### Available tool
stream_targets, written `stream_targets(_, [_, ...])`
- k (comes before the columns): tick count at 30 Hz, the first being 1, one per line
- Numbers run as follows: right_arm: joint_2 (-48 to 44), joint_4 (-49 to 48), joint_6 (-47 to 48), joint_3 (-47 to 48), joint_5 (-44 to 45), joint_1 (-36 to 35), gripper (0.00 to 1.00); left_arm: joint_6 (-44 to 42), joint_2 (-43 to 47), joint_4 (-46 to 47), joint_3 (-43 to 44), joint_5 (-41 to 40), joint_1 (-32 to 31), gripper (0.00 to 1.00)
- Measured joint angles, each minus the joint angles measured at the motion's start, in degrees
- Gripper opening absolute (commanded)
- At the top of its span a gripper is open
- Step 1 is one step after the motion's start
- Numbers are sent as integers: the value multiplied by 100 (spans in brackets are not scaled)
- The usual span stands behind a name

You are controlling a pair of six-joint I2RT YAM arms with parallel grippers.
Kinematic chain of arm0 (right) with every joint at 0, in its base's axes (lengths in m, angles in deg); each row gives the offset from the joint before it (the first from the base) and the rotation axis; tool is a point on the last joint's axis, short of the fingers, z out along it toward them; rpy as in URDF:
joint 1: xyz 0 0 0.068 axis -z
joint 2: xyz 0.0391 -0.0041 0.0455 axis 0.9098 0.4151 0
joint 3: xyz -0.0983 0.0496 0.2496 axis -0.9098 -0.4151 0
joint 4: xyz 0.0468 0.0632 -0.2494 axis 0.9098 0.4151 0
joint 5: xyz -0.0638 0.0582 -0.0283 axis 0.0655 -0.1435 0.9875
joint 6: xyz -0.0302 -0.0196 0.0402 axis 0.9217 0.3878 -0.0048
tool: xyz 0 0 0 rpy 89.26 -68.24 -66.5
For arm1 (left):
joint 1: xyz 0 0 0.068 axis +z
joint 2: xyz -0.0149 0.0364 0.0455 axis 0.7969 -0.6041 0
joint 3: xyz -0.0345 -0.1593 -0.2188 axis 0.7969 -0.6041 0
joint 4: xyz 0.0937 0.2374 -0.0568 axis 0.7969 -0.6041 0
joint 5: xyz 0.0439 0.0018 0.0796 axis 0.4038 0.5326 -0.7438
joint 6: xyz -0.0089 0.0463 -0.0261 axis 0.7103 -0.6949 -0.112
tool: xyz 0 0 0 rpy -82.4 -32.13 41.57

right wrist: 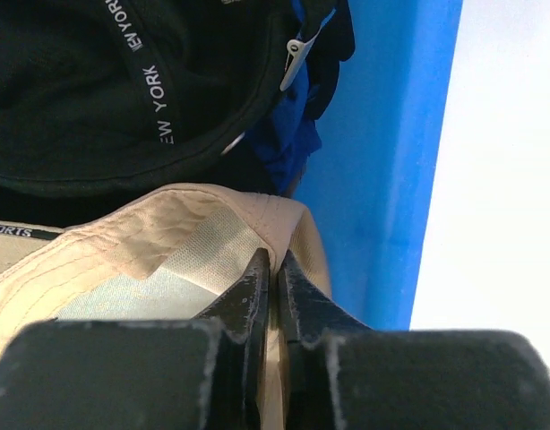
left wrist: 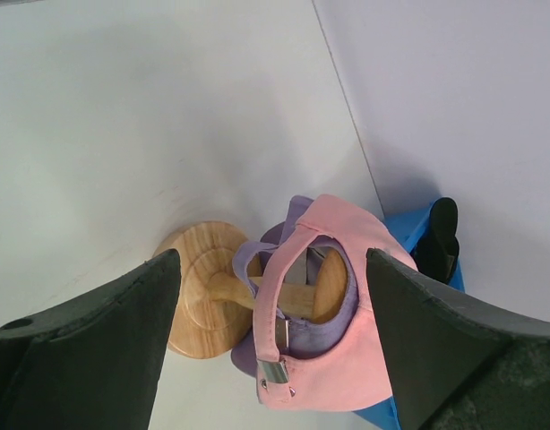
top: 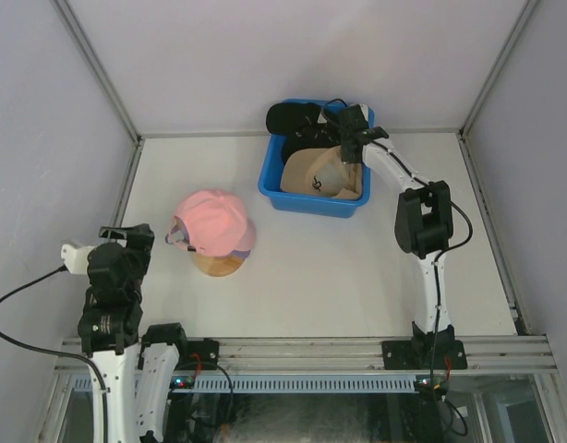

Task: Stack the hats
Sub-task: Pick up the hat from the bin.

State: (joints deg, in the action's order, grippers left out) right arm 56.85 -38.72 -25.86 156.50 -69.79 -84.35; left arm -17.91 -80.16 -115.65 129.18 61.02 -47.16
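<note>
Grasping the soft tan fabric cap (right wrist: 141,242) in the blue plastic bin (right wrist: 391,179), the right end effector (right wrist: 273,260) is clenched; the left end effector (left wrist: 270,269) is released. Pink fabric cap (top: 214,217) is stacked; black fabric cap (right wrist: 78,90) remains.

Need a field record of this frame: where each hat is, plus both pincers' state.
stack: pink cap over lavender cap, on wooden stand
bin: blue bin holds tan cap and black cap
right pincer: shut on the tan cap's edge, inside the bin
left pincer: open, holding nothing, facing the stand
not yet stacked: tan cap, black cap
</note>
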Motion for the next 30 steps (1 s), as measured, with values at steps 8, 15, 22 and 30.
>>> stream_targets(8, [-310,-28,57,-153,142,-203,0,-151,26,-59,428,2,0,88])
stream_targets(15, [-1408,-210,238,-186,273,-734,0,-260,24,-17,946,155,0,88])
stream_targets(22, [-2350,-341,413,-186,457,-1257,0,-426,-131,566,1338,964,0,89])
stream_targets(30, [-2833,-356,586,-249,527,-1672,0,-514,-562,1766,1394,2656,0,91])
